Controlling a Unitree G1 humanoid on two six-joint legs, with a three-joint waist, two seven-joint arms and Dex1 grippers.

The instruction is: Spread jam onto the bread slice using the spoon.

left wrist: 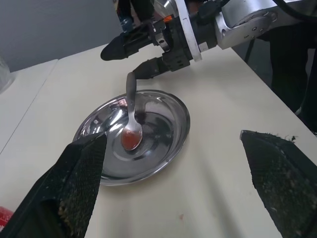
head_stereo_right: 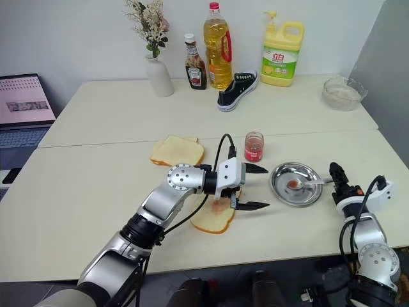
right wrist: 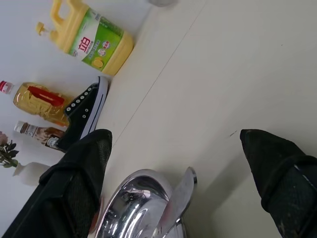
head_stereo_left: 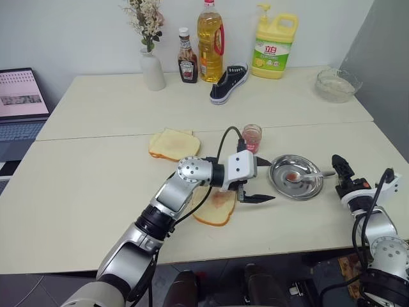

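Both jaws released | spoon (head_stereo_left: 308,175) lies in steel dish (head_stereo_left: 281,182) | bread slice (head_stereo_left: 216,208) smeared red

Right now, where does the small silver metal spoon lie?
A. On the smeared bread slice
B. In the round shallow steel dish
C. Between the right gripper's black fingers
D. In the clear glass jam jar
B: the spoon rests in the steel dish, its bowl red with jam, apart from the right gripper.

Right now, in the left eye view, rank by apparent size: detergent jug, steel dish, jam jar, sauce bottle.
1. Detergent jug and steel dish: look about alike, and the dish is nearer, so no ranking.
2. Sauce bottle.
3. Jam jar, clearly smallest.
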